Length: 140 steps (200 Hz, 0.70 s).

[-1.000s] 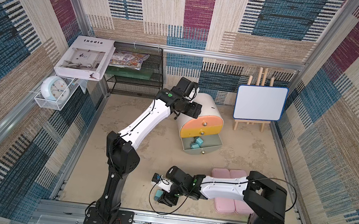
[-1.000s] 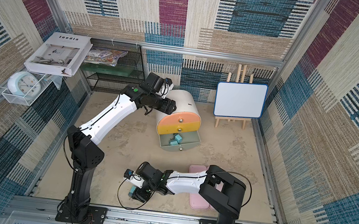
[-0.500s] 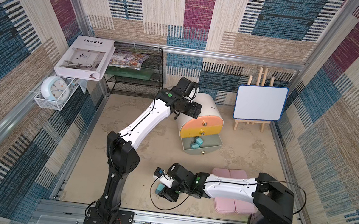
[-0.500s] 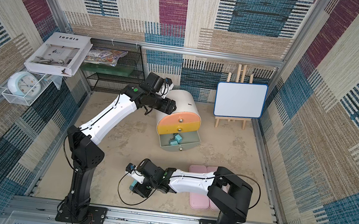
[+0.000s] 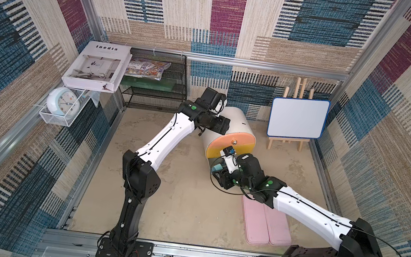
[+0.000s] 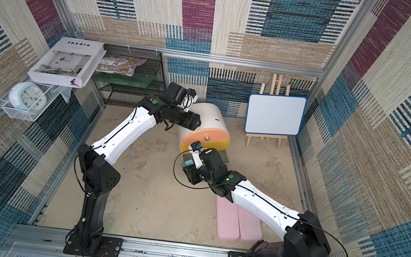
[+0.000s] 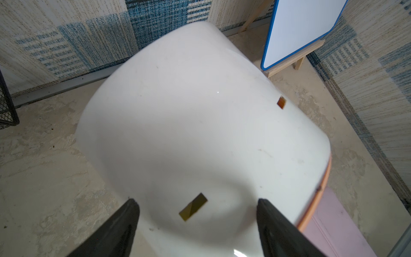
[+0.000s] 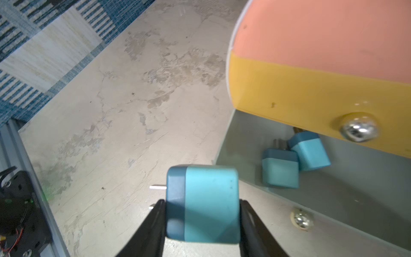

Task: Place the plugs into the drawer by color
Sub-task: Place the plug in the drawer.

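Note:
The drawer (image 5: 238, 124) is a white drum with peach, yellow and grey fronts, standing at the back middle in both top views. Its grey bottom drawer (image 8: 355, 178) is pulled out and holds two blue plugs (image 8: 279, 171) (image 8: 310, 151). My right gripper (image 8: 202, 204) is shut on a third blue plug (image 8: 206, 200), just outside the open drawer's front corner; that plug (image 6: 188, 164) also shows in a top view. My left gripper (image 7: 196, 202) is open, its fingers spread over the top of the white drum (image 7: 200, 122).
Flat pink cases (image 5: 265, 221) lie on the floor under my right arm. A small whiteboard on an easel (image 5: 297, 118) stands right of the drum. A black wire rack (image 5: 154, 91), a book (image 5: 97, 66) and a clock (image 5: 63, 103) are at the back left.
My right arm has swung from the front of the floor up to the open grey drawer, carrying the blue plug. The left arm has stayed on the drum.

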Tool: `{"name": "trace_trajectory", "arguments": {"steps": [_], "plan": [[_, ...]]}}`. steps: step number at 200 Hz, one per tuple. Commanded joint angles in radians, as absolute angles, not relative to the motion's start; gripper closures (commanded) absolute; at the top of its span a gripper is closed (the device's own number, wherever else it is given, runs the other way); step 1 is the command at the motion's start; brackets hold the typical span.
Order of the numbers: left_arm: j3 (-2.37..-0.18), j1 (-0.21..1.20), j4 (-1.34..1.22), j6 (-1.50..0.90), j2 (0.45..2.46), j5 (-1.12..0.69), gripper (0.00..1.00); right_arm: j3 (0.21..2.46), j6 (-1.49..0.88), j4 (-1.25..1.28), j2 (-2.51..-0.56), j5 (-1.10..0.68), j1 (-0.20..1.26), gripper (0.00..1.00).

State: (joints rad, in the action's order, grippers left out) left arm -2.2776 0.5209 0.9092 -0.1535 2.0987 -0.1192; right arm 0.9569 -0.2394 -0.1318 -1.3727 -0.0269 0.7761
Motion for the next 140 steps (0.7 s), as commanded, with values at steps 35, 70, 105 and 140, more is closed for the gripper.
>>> {"name": "trace_trajectory", "arguments": {"steps": [35, 70, 105, 140], "plan": [[-2.272, 0.522, 0.98, -0.152, 2.121, -0.12, 0.14, 1.02, -0.296, -0.114, -1.457, -0.029, 0.711, 0.55], [-2.266, 0.522, 0.979, -0.156, 2.124, -0.126, 0.14, 1.032, -0.311, -0.068, -1.505, -0.04, 0.707, 0.54], [-2.265, 0.522, 0.979, -0.16, 2.126, -0.133, 0.14, 1.038, -0.314, -0.038, -1.556, -0.038, 0.706, 0.54], [-2.257, 0.523, 0.979, -0.161, 2.122, -0.132, 0.14, 1.072, -0.297, -0.046, -1.609, -0.066, 0.704, 0.54]]}}
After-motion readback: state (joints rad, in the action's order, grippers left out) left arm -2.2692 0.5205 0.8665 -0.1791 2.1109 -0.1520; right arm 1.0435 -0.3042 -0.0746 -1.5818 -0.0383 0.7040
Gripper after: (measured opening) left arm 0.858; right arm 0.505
